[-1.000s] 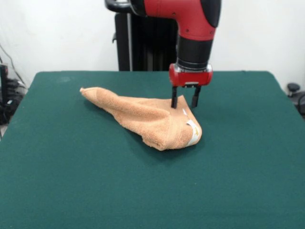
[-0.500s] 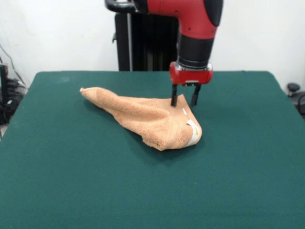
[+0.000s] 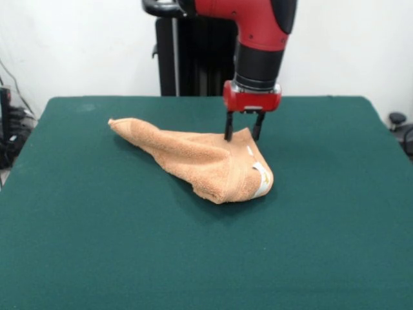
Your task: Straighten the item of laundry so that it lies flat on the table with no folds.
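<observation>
The item of laundry (image 3: 206,161) is an orange-tan towel, bunched and folded into a long wedge on the dark green table (image 3: 97,245). One thin corner points to the far left, and the thick folded end with a white label (image 3: 260,177) lies at the right. My gripper (image 3: 242,132) hangs upright over the towel's far right edge. It is open, its two dark fingers (image 3: 228,129) apart, and a raised peak of cloth shows between them. Whether the tips touch the cloth I cannot tell.
The robot's black pedestal (image 3: 193,58) stands behind the table's far edge. Dark cables and gear sit off the table at the left edge (image 3: 10,129), and a dark object sits off it at the right (image 3: 400,126).
The gripper has shifted a little to the left and upward in the picture. Its fingers stay the same distance apart. The towel's bulk lies as before.
</observation>
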`<state>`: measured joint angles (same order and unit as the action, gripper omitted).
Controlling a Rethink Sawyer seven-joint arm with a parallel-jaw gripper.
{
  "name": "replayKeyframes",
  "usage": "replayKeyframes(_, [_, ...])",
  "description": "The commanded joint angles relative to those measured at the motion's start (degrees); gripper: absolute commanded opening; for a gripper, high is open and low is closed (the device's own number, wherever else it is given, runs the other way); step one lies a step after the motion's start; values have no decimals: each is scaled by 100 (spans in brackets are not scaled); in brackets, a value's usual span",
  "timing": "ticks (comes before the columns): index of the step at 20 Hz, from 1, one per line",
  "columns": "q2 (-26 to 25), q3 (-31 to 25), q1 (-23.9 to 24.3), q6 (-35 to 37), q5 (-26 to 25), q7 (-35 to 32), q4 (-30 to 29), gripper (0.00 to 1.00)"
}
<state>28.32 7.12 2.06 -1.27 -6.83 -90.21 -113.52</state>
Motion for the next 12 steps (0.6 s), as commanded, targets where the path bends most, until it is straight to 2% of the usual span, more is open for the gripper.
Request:
replayKeyframes(1, [-98,-57,-228,-393,86,-1202,-135,100])
replayKeyframes(12, [-60,-13,-109,-770,284,-1525,-414,100])
